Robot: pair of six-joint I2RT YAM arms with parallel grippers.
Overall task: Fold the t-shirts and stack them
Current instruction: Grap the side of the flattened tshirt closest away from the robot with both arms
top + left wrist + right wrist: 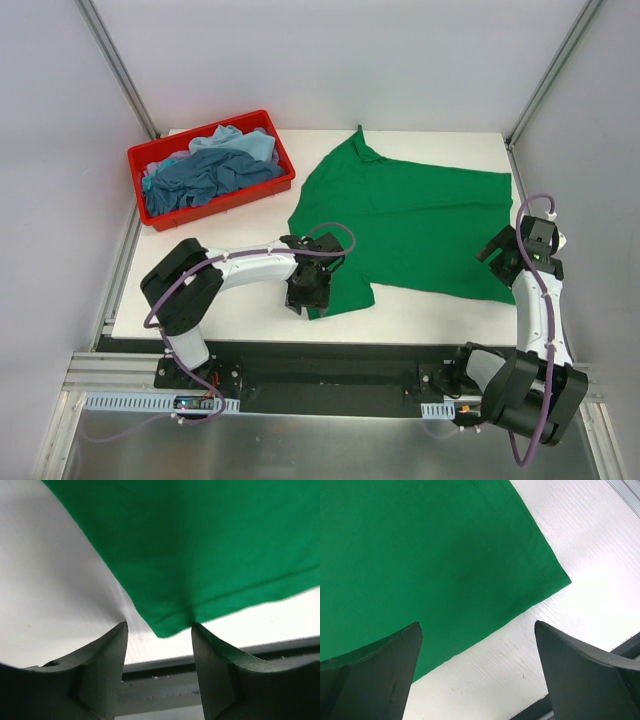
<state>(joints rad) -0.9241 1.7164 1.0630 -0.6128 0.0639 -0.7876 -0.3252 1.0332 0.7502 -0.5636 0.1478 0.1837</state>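
At the near edge of the bench (240,310), the left gripper (159,630) is set low at a corner of the green t-shirt (420,215), fingers parted around the hem, not yet pinching. The right gripper (477,630) is held over the opposite corner, fingers spread wide. The shirt is laid flat, unfolded. Farther off, the teal-blue t-shirt (205,180) and pale blue t-shirt (235,142) are heaped in the red bin (195,133); nothing is stacked.

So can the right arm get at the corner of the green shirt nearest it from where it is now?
Probably yes. The right claw is open and hangs over that corner of the green shirt, which lies flat on the table with nothing between them.
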